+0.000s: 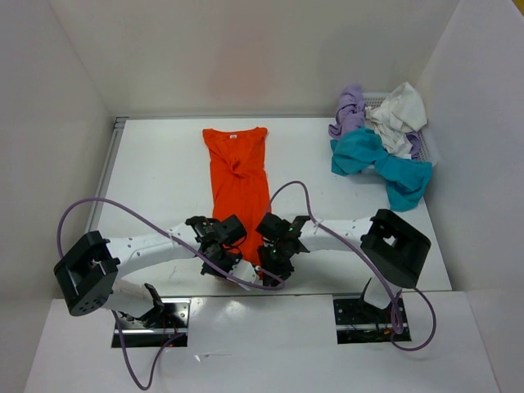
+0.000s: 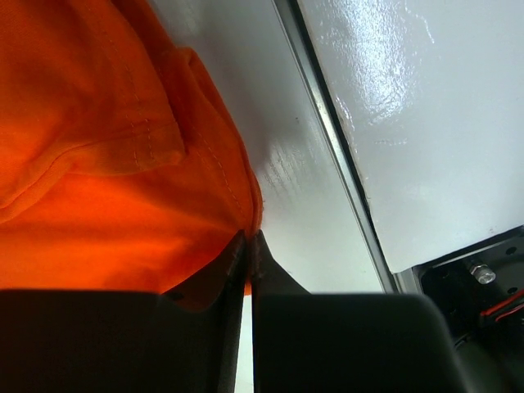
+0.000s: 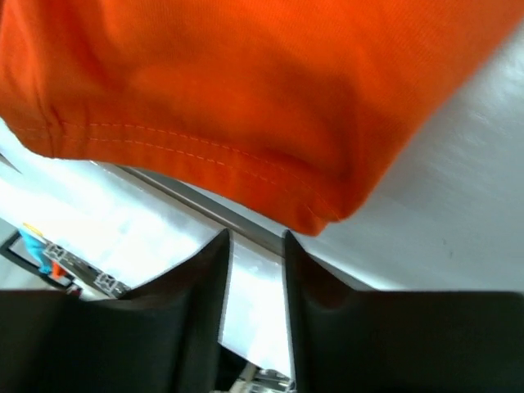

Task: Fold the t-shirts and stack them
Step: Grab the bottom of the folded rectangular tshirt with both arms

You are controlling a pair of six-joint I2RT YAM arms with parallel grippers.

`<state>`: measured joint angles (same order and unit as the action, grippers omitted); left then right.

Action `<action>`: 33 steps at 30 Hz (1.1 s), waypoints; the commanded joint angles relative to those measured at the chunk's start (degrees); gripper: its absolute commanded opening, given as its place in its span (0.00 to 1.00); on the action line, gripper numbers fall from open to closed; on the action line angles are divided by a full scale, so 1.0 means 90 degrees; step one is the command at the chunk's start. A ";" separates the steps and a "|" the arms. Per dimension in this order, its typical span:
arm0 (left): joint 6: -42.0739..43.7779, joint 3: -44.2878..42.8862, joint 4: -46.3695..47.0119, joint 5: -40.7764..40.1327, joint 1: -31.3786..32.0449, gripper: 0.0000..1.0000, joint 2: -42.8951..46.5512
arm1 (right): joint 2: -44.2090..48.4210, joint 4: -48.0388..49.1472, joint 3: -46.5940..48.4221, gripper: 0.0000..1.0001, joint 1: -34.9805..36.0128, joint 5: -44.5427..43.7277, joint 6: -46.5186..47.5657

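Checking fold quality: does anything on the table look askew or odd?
The orange t-shirt lies in a narrow strip with a twisted pucker near its middle. The left gripper pinches its near hem; the right gripper is open, holding nothing.

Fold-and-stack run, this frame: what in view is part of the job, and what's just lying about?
Job:
- orange t-shirt, on the table
- teal t-shirt, lavender t-shirt and off-white t-shirt, heaped at the far right

Lying about:
- white mesh basket, under that heap
- purple cables, rig wiring
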<state>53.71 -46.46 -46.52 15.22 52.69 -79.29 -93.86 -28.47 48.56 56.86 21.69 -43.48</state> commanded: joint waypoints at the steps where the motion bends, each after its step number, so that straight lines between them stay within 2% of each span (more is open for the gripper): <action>1: -0.0040 -0.0180 -0.0261 0.0184 0.0015 0.08 0.0128 | 0.0448 -0.0420 0.0220 0.41 0.0049 -0.0212 0.0076; 3: -0.0040 -0.0180 -0.0261 0.0242 0.0015 0.08 0.0128 | 0.0751 -0.0547 0.0220 0.47 0.0049 -0.0213 0.0008; 7: -0.0098 -0.0180 -0.0261 0.0368 0.0015 0.08 0.0128 | 0.1171 -0.0743 0.0279 0.52 0.0049 -0.0700 -0.0353; 10: -0.0099 -0.0180 -0.0261 0.0369 0.0015 0.08 0.0128 | 0.1250 -0.0403 0.0220 0.58 -0.0243 -0.0974 -0.0753; 16: -0.0158 -0.0180 -0.0261 0.0369 0.0015 0.08 0.0128 | 0.0333 -0.0284 0.0376 0.58 -0.0302 -0.1502 -0.1076; 21: -0.0158 -0.0180 -0.0202 0.0369 0.0015 0.08 0.0187 | 0.0079 0.0164 0.0259 0.57 -0.0361 -0.1396 -0.1204; 23: -0.0158 -0.0122 -0.0202 0.0369 0.0015 0.08 0.0187 | -0.0038 0.0320 0.0201 0.53 -0.0361 -0.1278 -0.1204; 26: -0.0158 -0.0121 -0.0143 0.0369 0.0015 0.08 0.0187 | -0.0137 0.0545 0.0036 0.30 -0.0361 -0.0859 -0.1077; 27: -0.0158 -0.0121 -0.0143 0.0369 0.0015 0.08 0.0245 | -0.0137 0.0604 -0.0052 0.17 -0.0361 -0.0780 -0.1077; 29: -0.0226 -0.0121 -0.0143 0.0310 0.0015 0.08 0.0245 | -0.0079 0.0605 -0.0053 0.03 -0.0361 -0.0624 -0.0941; 30: -0.0284 -0.0121 -0.0143 0.0310 0.0015 0.08 0.0313 | 0.0096 0.0605 -0.0053 0.00 -0.0361 -0.0546 -0.0940; 33: -0.0421 -0.0121 -0.0298 0.0524 0.0015 0.08 0.0382 | 0.0516 0.0439 -0.0053 0.00 -0.0361 -0.0204 -0.0764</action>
<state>51.81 -46.52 -47.16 16.51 52.69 -77.69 -93.91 -25.58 48.80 53.84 16.12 -51.99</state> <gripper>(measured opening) 0.088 0.010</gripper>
